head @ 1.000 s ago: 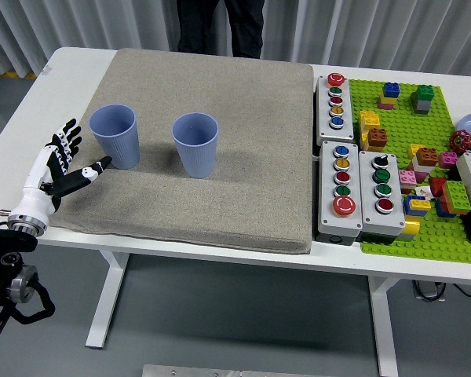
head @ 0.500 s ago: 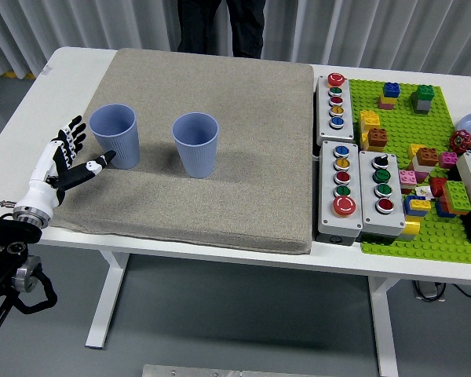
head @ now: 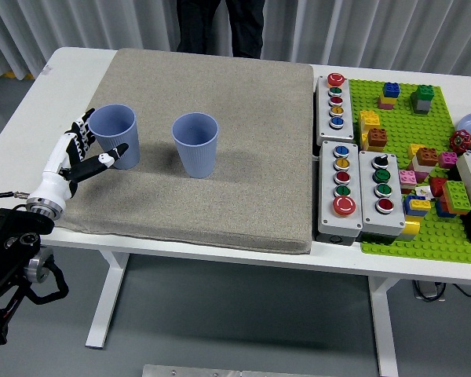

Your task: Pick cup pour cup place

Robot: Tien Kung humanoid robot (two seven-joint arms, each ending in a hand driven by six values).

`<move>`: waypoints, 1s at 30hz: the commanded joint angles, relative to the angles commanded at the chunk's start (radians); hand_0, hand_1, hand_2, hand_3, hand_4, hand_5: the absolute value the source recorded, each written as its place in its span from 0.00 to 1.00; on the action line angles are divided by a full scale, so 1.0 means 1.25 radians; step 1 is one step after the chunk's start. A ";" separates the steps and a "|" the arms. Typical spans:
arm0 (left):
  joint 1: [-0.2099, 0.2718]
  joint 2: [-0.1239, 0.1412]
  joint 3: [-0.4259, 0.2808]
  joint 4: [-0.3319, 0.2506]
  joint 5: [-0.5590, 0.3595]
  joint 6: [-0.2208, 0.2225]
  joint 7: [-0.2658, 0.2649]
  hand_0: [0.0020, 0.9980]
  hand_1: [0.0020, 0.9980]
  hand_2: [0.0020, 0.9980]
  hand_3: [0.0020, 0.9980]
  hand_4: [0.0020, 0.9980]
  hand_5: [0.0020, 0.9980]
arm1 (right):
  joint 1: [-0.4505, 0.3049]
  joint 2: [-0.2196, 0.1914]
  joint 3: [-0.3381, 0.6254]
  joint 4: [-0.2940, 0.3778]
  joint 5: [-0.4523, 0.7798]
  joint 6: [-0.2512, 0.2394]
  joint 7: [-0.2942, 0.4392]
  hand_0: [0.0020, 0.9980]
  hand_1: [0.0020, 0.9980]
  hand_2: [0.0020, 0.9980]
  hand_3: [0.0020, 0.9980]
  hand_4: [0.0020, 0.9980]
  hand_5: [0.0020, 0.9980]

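Left hand [head: 82, 151] now flanking left cup [head: 114, 135]

Matt ribbed plastic cups [head: 114, 135], rough cloth mat [head: 212, 94], glossy plastic bricks [head: 424, 157].

Bright, even light from above fills the scene, and the picture is sharp throughout. The two cups [head: 114, 135] cast soft, faint shadows to the right on the grey mat [head: 220, 196]. No glare shows.

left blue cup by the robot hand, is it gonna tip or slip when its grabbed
The left blue cup is tall and narrower at its base, so a sideways nudge from the left hand could tip it. Its ribbed wall probably aids grip. It looks like thin, light plastic, which may flex if squeezed hard.
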 joint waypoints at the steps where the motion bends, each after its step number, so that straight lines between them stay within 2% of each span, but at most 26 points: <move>1: -0.002 0.000 0.000 0.002 -0.001 0.000 0.000 1.00 1.00 1.00 1.00 0.92 0.21 | 0.001 0.000 0.000 0.000 0.000 0.000 0.000 0.72 0.68 0.68 0.64 0.22 0.51; 30: -0.023 -0.015 0.040 0.073 -0.023 0.004 -0.010 1.00 1.00 1.00 1.00 0.92 0.24 | 0.006 0.001 -0.009 0.000 0.007 0.002 0.000 0.72 0.68 0.68 0.64 0.21 0.51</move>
